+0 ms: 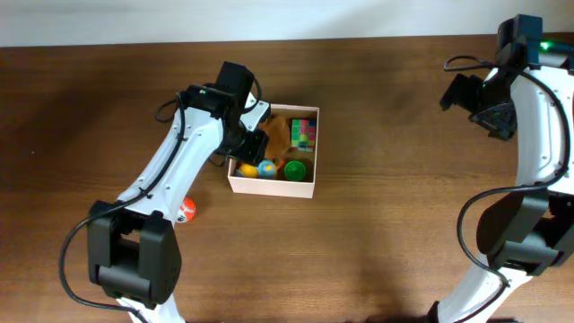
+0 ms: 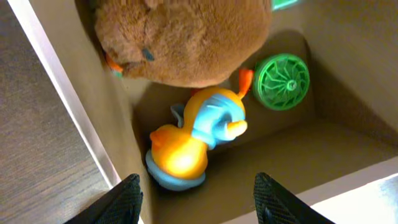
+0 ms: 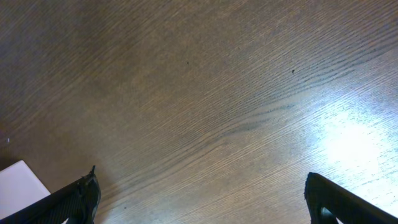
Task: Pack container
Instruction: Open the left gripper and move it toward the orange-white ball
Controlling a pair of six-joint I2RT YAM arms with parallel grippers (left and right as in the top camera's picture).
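The container (image 1: pixel 269 188) sits mid-tabletop (image 1: pixel 377 251), and the left tool (image 2: pixel 198 190) hangs just over its near-left corner. The jaws are about half apart with nothing between them. Directly beneath, on the cardboard floor, lies a yellow-and-blue duck toy (image 2: pixel 199 134). It touches a brown plush toy (image 2: pixel 186 37) and sits just beside a green finned disc (image 2: pixel 283 81).

The step in hand looks like clearing the box after a placement. To do that well, the tool should rise straight up before any sideways travel. One finger (image 2: pixel 124 202) is close to the cream side wall, and a slanted exit could catch the thin rim and drag the light box. Keeping the jaws parted should avoid snagging the plush's fur.

A small orange ball (image 1: pixel 186 211) lies on the tabletop beside the left arm, apart from the box, and is probably the next pick. The right tool (image 3: pixel 211 202) stands wide and empty over bare wood, well away.
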